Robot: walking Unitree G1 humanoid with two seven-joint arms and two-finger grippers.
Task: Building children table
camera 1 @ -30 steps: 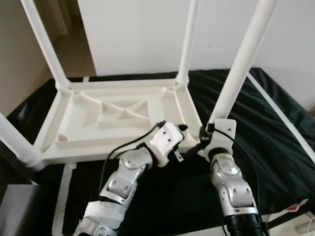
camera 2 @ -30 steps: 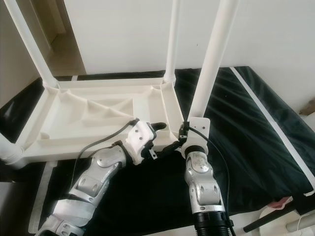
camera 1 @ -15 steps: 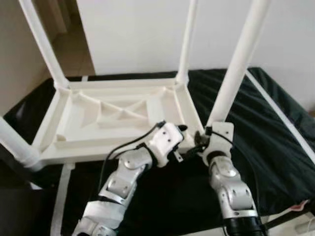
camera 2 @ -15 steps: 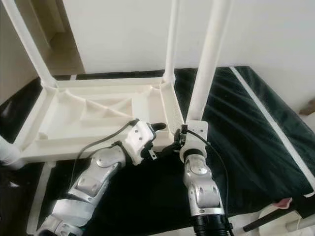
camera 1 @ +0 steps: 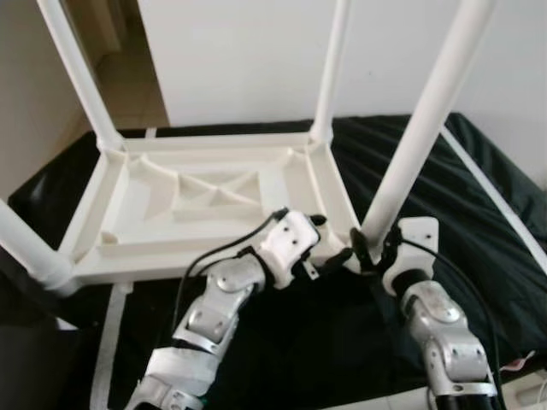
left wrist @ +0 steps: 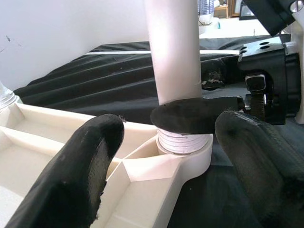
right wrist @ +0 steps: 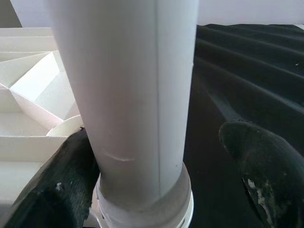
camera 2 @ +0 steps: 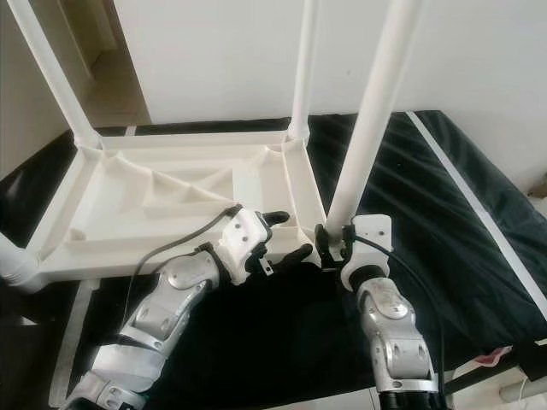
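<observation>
1. The upside-down children table [camera 1: 205, 201] lies on a black bed [camera 2: 461, 205]; its near-right leg [camera 1: 419, 137] looks like light, stiff, smooth plastic, best gripped low by the socket.
2. The right gripper [camera 2: 333, 243] straddles that leg's base, fingers [right wrist: 259, 161] apart, one touching.
3. The left gripper [camera 2: 286, 235] hovers open just beside the corner.

Tabletop [camera 1: 214, 192] inverted on mat [camera 1: 479, 213].

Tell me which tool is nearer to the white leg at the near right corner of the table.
The right tool: its fingers straddle the base of the leg, one finger against it. The left tool is open just beside that corner of the upturned table, fingers apart from the leg.
</observation>
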